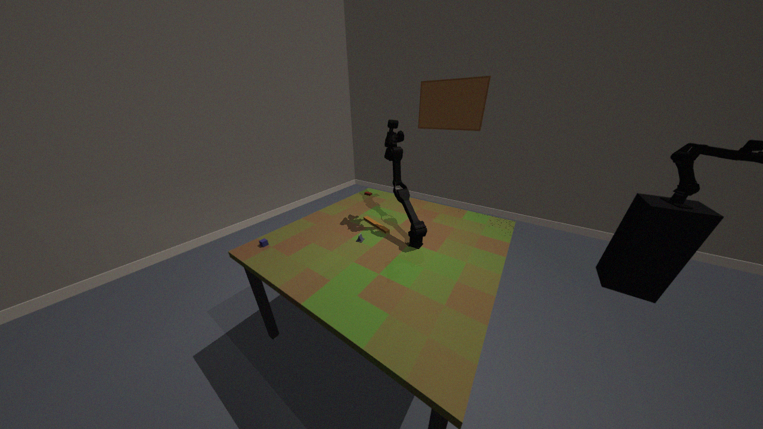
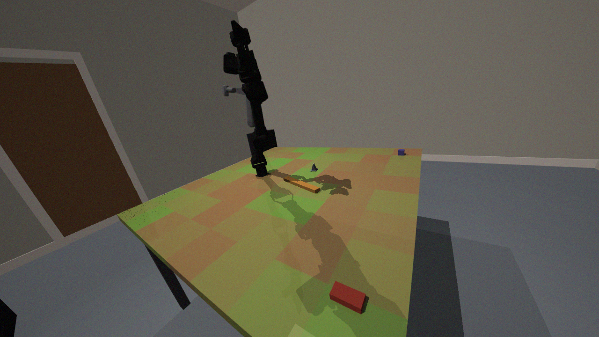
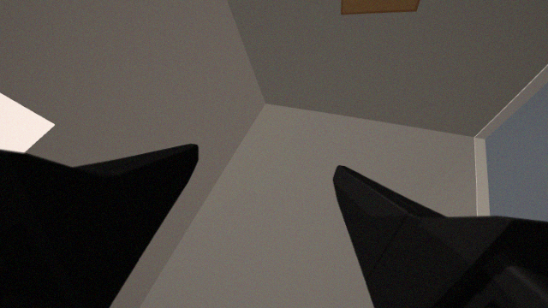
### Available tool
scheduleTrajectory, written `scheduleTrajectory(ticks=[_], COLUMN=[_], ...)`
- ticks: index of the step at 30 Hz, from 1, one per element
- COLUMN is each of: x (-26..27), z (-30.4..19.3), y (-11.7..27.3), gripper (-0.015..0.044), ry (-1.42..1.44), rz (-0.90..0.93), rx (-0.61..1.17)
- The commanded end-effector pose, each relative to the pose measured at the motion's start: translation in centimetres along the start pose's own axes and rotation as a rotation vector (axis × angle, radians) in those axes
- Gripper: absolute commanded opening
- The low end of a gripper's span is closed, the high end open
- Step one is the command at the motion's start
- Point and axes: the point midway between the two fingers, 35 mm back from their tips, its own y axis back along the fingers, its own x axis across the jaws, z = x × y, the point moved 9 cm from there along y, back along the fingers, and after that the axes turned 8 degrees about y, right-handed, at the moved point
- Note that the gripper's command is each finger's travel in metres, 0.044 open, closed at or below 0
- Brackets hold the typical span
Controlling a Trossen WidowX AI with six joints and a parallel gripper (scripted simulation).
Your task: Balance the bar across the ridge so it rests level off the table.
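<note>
An orange bar (image 1: 375, 223) (image 2: 302, 184) lies on the table (image 1: 341, 309) (image 2: 234, 268), near the arm's base. The ridge, a small dark grey wedge (image 1: 360, 238) (image 2: 314, 167), stands on the table beside the bar, apart from it, with nothing on it. My gripper (image 3: 268, 162) is open and empty, its two black fingers wide apart in the wrist view. The arm stands nearly upright, so the gripper is high above the table, bar and ridge. Only walls and ceiling show between the fingers.
A red block (image 1: 368, 193) (image 2: 347, 296) lies near one table edge. A small blue-purple cube (image 1: 263, 242) (image 2: 401, 152) sits near another corner. The arm's shadow falls across the table near the bar. A second arm on a black pedestal (image 1: 658, 248) stands off the table.
</note>
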Motion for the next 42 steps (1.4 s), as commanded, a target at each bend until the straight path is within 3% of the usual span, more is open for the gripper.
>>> scheduleTrajectory(ticks=[1, 4, 23, 42], x=[0.0, 0.7, 9.6, 19.5], z=[0.0, 0.5, 10.3, 16.3], y=[0.0, 0.3, 3.7, 11.8], gripper=[0.0374, 0.0315, 0.0315, 0.0315], ry=[-0.002, -0.028, -0.102, -0.089], rz=[0.003, 0.039, 0.383, 0.849], rx=[0.0, 0.003, -0.147, -0.244])
